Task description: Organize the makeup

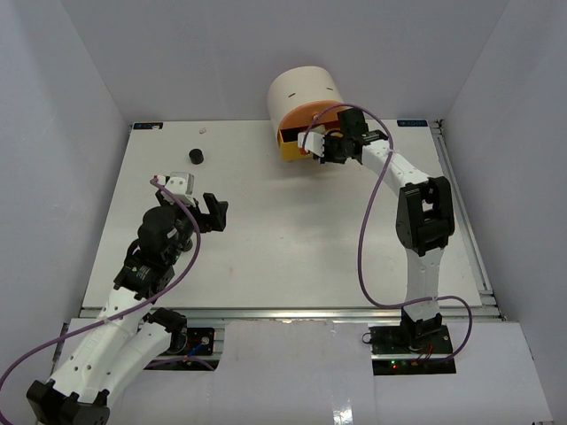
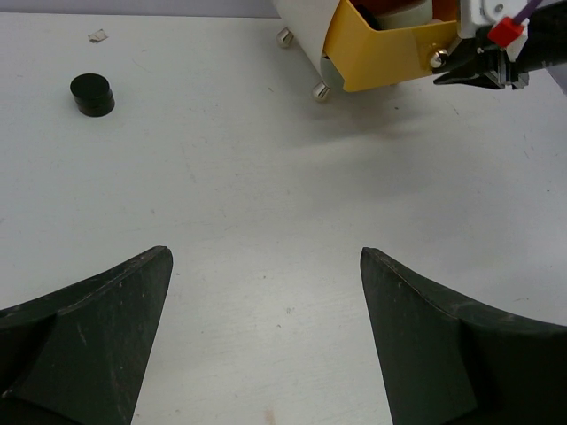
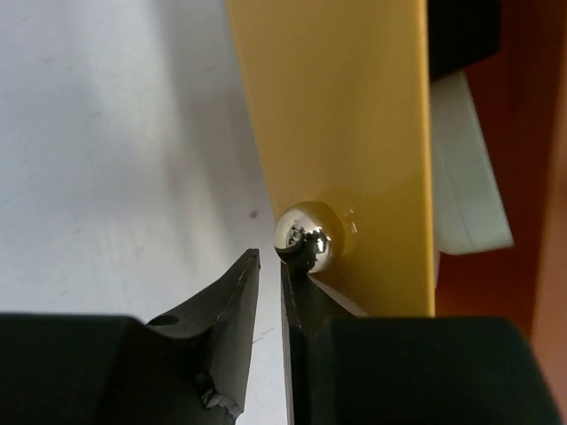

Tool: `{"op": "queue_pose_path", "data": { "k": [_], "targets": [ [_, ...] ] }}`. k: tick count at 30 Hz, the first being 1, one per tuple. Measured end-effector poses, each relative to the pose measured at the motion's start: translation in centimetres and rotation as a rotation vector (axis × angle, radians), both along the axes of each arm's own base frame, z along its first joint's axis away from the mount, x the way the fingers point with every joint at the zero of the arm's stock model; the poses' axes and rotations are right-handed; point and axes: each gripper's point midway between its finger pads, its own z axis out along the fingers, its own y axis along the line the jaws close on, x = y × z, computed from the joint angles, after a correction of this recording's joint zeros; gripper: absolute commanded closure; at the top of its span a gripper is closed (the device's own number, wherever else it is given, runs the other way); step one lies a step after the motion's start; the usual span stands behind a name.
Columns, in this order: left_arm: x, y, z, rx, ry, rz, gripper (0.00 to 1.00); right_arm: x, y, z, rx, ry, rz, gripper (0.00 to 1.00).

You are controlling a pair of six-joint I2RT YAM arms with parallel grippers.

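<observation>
Nearest the arm bases, the left gripper [image 2: 266,252] hovers over the bare left half of the white table [image 1: 292,257], its 2 black fingers [image 2: 97,328] spread wide with nothing between them. Their lower parts are cut off by the bottom edge of the left wrist view.

Farther back on the left, 1 small black jar [image 2: 92,94] stands upright and alone on the table, well apart from both arms. Beyond it lies a tiny pale scrap [image 2: 97,36], too small to identify.

At the far right, the right gripper [image 3: 268,266] meets the front of a yellow drawer [image 3: 345,115]. Its fingers are almost together, with only a thin slit between them and nothing in it. The drawer's shiny round knob [image 3: 306,237] sits at the tip of one finger, not between the 2.

The drawer stands swung out from a cream round box [image 1: 306,88] with an orange level [image 1: 310,115] above it. A white piece [image 3: 465,168] shows inside, mostly hidden by the drawer wall. The right arm covers part of the box front from above.
</observation>
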Motion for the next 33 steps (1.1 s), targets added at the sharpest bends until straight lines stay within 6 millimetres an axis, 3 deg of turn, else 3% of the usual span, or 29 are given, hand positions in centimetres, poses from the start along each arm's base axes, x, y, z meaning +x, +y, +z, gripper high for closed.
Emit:
{"op": "queue_pose_path", "data": {
  "k": [4,7,11,20,24,29,33],
  "targets": [
    [0.1,0.0,0.0,0.0,0.0,0.002,0.02,2.4,1.4,1.3,0.064,-0.07,-0.109,0.63],
    [0.2,0.1,0.0,-0.001,-0.001,0.004,0.02,3.7,2.0,1.3,0.109,-0.095,-0.195,0.53],
    [0.2,0.2,0.0,-0.001,0.0,0.007,0.02,5.3,2.5,1.0,0.173,-0.116,-0.303,0.46],
    [0.2,0.1,0.0,-0.001,0.0,0.006,0.02,5.9,2.9,0.9,0.29,-0.087,-0.443,0.33],
    [0.2,0.1,0.0,-0.001,0.0,0.004,0.02,5.3,2.9,0.7,0.343,-0.035,-0.496,0.3],
    [0.2,0.1,0.0,-0.001,0.001,0.0,0.02,0.1,1.9,0.3,0.436,0.085,-0.533,0.22],
    [0.2,0.0,0.0,-0.003,0.001,-0.003,0.02,-1.5,1.5,1.1,0.603,0.166,-0.629,0.22]
  ]
}}
